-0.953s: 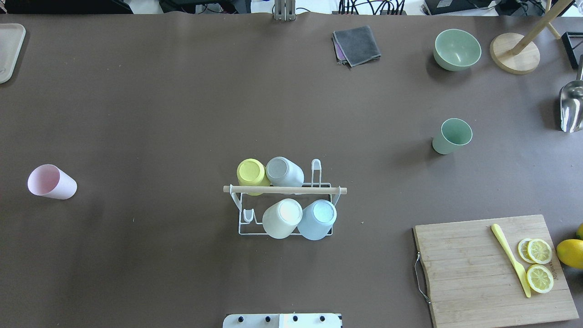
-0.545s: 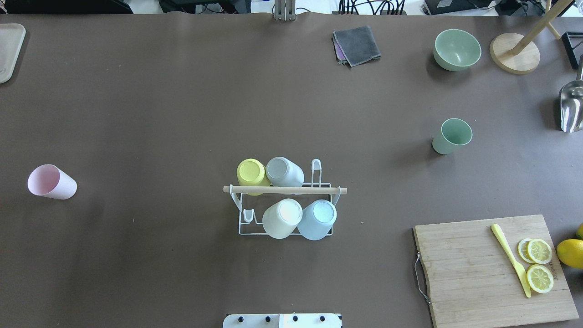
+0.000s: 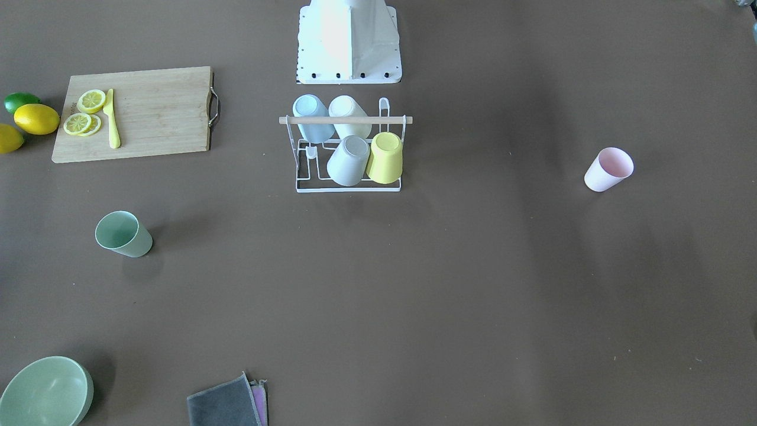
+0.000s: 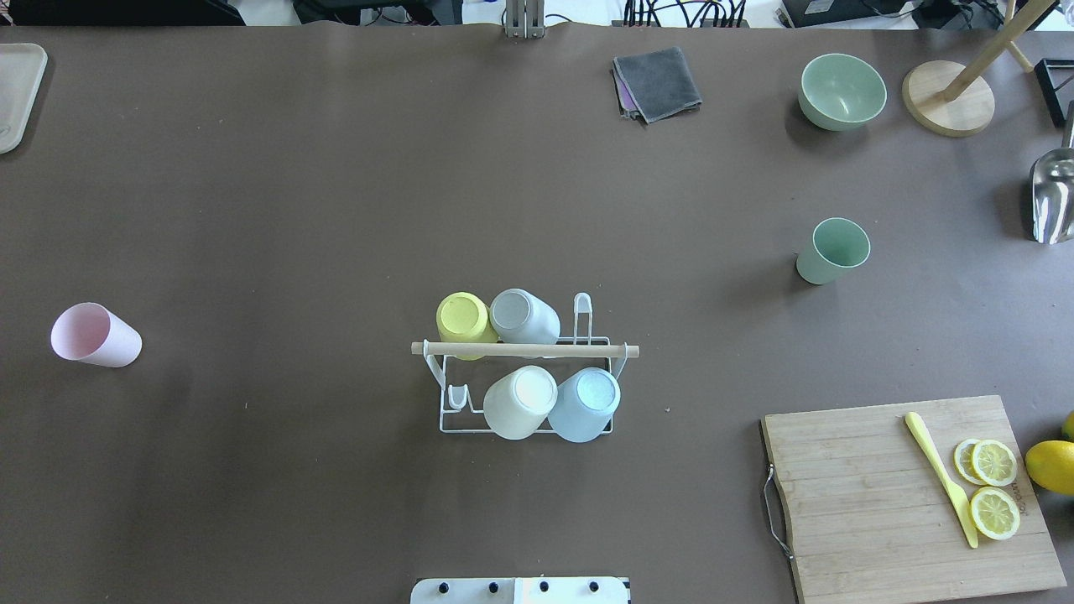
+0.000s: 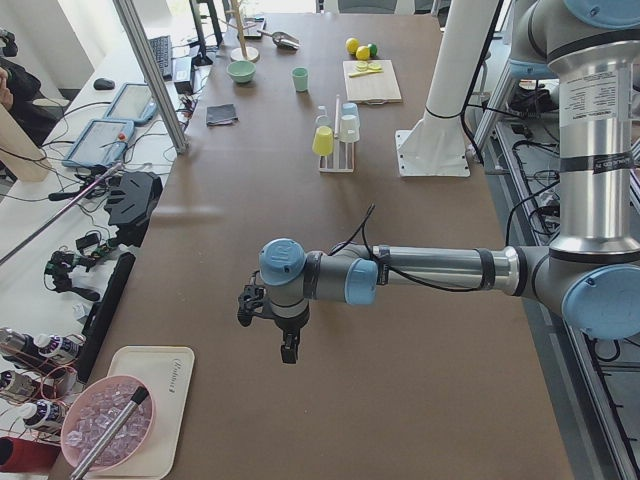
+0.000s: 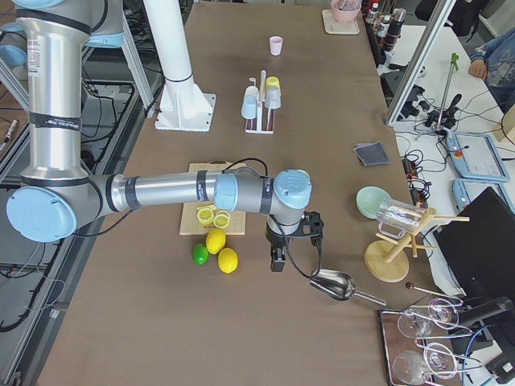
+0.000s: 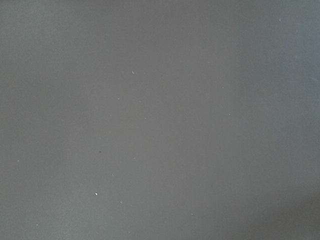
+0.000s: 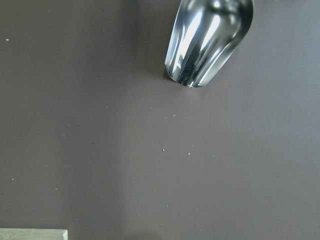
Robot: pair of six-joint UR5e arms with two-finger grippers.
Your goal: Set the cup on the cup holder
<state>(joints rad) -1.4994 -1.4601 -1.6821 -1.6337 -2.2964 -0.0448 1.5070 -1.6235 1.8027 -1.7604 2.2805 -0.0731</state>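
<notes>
The cup holder (image 4: 524,350), a white wire rack with a wooden rod on top, stands mid-table near the robot's base and carries yellow, grey, cream and blue cups upside down. A pink cup (image 4: 94,335) stands alone far to the left, and a green cup (image 4: 831,250) stands to the right. Neither gripper shows in the overhead or front views. In the left side view my left gripper (image 5: 288,350) hangs over bare table, far from the rack (image 5: 337,150). My right gripper (image 6: 278,261) hovers beside the lemons. I cannot tell whether either is open or shut.
A cutting board (image 4: 881,495) with lemon slices and a yellow knife lies at the near right. A green bowl (image 4: 841,91), grey cloth (image 4: 657,82), metal scoop (image 4: 1053,197) and wooden stand (image 4: 948,96) sit far right. A tray (image 4: 13,92) is far left.
</notes>
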